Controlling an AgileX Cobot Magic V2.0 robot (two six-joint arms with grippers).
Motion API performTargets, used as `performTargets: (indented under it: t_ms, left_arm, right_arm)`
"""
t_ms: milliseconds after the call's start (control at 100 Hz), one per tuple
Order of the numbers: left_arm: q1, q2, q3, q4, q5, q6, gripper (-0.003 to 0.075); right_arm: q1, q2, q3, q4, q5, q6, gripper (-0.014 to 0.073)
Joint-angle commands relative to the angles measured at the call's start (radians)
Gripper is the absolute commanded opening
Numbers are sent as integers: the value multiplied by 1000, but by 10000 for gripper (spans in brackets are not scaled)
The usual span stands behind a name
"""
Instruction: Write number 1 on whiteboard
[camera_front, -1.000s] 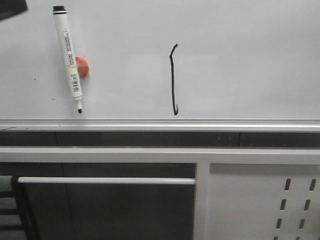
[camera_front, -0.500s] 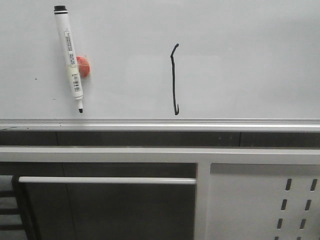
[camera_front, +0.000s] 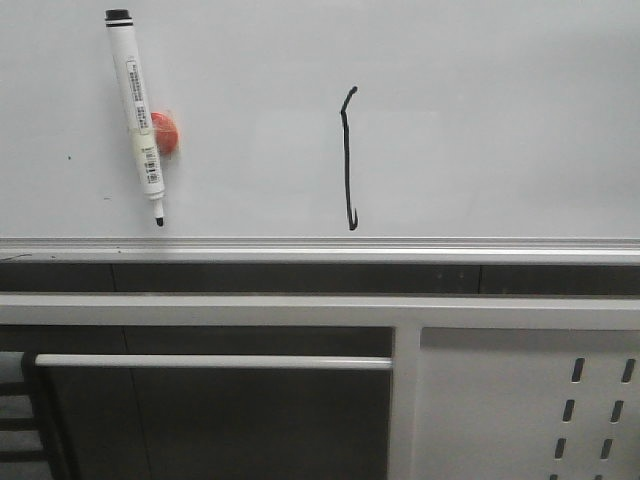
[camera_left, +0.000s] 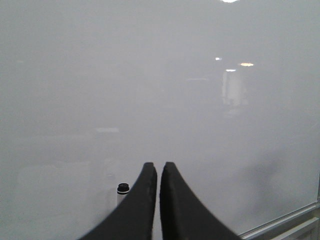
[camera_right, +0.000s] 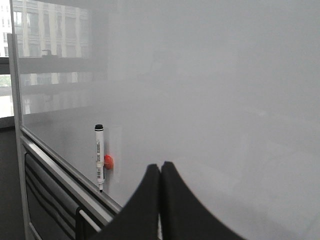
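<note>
Number 1 (camera_front: 348, 160) drawn on whiteboard (camera_front: 500, 120); marker (camera_front: 137, 112) hangs left. Left gripper (camera_left: 158, 166), right gripper (camera_right: 160, 166): jaws together, empty.

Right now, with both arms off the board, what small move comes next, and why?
Probably none beyond holding both arms back: the number 1 already stands on the whiteboard, the marker hangs beside the red magnet, and the left tool and right tool are shut and empty.

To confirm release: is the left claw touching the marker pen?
Apart. In the left wrist view the shut left claw holds nothing; the marker pen stands beside it.
</note>
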Motion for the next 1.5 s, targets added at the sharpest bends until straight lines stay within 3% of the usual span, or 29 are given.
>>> performTargets:
  t_ms: [0, 230, 300, 380, 610, 780, 900, 1490]
  left_arm:
    - [2, 10, -33, -6, -70, 2, -18]
    - [2, 10, -33, 12, -70, 8, -18]
    - [9, 7, -24, 12, -67, 97, -18]
    - [37, -5, -11, 27, 30, 214, -18]
    - [285, -152, 104, -63, 290, 237, -18]
    - [468, -149, 179, -107, 340, 229, -18]
    - [544, -152, 215, -132, 411, 229, -18]
    - [554, -154, 254, -144, 355, 229, -18]
  right_arm:
    - [-1, 14, -22, -17, 39, 1, -71]
    - [-1, 14, -22, -17, 39, 1, -71]
    - [-1, 14, -22, -17, 39, 1, -71]
    - [-1, 14, -22, -17, 39, 1, -71]
    - [-1, 14, -22, -17, 39, 1, -71]
    - [-1, 14, -22, -17, 36, 1, -71]
    - [-1, 14, -22, -17, 36, 1, -71]
    - [-1, 14, -22, -17, 36, 1, -71]
